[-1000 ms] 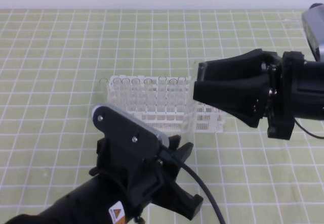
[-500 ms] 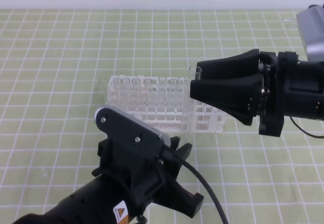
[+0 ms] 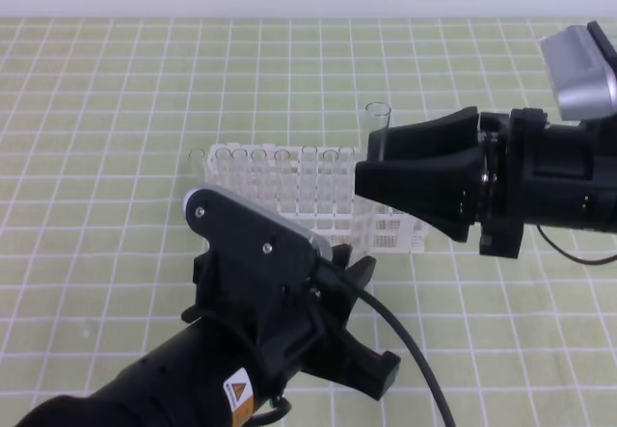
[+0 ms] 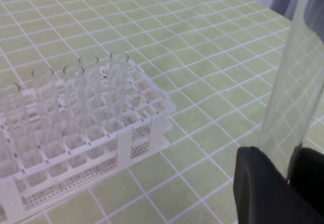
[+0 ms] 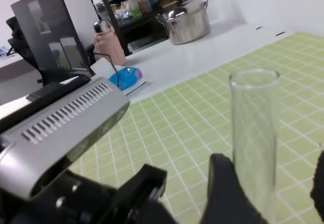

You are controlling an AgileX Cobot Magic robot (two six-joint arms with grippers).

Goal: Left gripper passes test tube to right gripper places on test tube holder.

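Test tube (image 3: 377, 119) upright in the air, in front of the rack's right part; its rimmed mouth and a short length of glass show above the right claw in the high view. Lower part shows there, down to the left claw. In the left wrist view the tube (image 4: 298, 67) rises steeply from between two black fingers (image 4: 263, 188) that pinch its lower end.

Left gripper (image 3: 362, 273): jaws narrow, clamped on the tube's bottom. Arm enters from the near left; pale grey screwed plate faces up, warning sticker near the bottom edge.

Right gripper (image 3: 371, 172): reaches in from the right, jaws spread wide, the fingertips at the tube. In its wrist view the glass (image 5: 253, 133) stands between the dark fingers (image 5: 225, 188), with a gap showing on the right side; contact on the left, cannot tell.

Test tube holder (image 3: 308, 200): white, on the green gridded mat (image 3: 116, 109), centre of scene, beyond the left claw. Several clear tubes (image 4: 76, 102) stand upright in its holes.
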